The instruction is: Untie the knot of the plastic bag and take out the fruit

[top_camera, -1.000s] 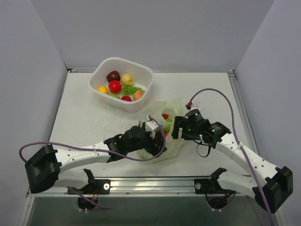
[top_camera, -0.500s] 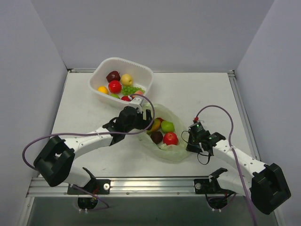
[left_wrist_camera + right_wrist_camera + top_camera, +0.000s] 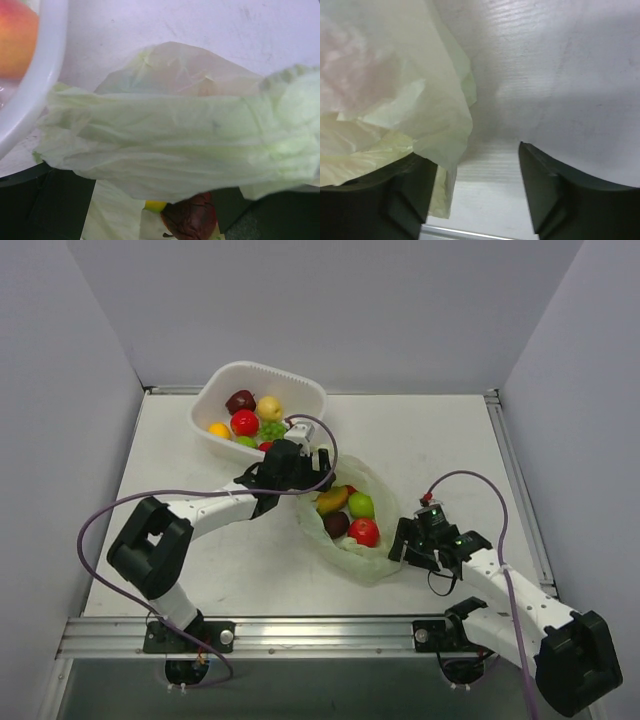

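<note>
At least five pieces of fruit (image 3: 361, 506) lie in the plastic bag (image 3: 372, 565), which sits with its mouth wide open at the middle of your top view: a yellow mango (image 3: 332, 500), a green apple, a dark round one (image 3: 337, 524), a red apple (image 3: 364, 532) and another red one just behind the mango. Your left gripper (image 3: 318, 478) is at the bag's upper-left rim, just beside the white basket (image 3: 215, 390). Its wrist view shows the fingers (image 3: 45, 205) spread, with pale green film draped across them. Your right gripper (image 3: 400, 548) is at the bag's right edge, fingers (image 3: 555, 195) parted over bare table (image 3: 560, 75), with film covering the finger at frame left
</note>
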`<state>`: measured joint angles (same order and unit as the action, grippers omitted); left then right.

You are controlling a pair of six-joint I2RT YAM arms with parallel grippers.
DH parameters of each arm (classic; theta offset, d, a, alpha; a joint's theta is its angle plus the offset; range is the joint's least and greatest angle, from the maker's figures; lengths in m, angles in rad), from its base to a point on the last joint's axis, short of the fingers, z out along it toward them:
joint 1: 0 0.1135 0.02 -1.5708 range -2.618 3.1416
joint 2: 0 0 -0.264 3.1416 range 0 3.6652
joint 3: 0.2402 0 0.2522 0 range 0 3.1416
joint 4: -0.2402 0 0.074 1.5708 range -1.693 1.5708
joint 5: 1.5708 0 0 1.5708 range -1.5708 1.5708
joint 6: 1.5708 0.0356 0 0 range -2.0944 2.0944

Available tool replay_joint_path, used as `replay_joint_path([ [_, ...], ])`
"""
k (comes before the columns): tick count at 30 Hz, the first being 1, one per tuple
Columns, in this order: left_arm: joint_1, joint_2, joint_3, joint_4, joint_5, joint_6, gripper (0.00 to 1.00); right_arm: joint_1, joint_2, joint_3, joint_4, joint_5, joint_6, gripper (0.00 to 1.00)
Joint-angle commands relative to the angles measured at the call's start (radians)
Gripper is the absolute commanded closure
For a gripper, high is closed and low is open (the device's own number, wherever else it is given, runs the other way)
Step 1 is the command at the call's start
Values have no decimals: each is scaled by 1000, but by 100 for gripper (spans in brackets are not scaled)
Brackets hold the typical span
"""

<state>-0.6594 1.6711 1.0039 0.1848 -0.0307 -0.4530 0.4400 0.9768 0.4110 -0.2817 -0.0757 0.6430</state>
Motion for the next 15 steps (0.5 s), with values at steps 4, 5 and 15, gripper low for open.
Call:
replay_joint_path([
  [4,-16,-140,-14,22,104,22,4,23,-132,196,-148,-36,-161,21],
  [5,-16,-158,-36,10,109,22,3,32,-127,221,-160,-44,-193,20],
  [15,-155,-410,-158,-156,49,124,3,101,3,468,-214,-33,-266,20],
])
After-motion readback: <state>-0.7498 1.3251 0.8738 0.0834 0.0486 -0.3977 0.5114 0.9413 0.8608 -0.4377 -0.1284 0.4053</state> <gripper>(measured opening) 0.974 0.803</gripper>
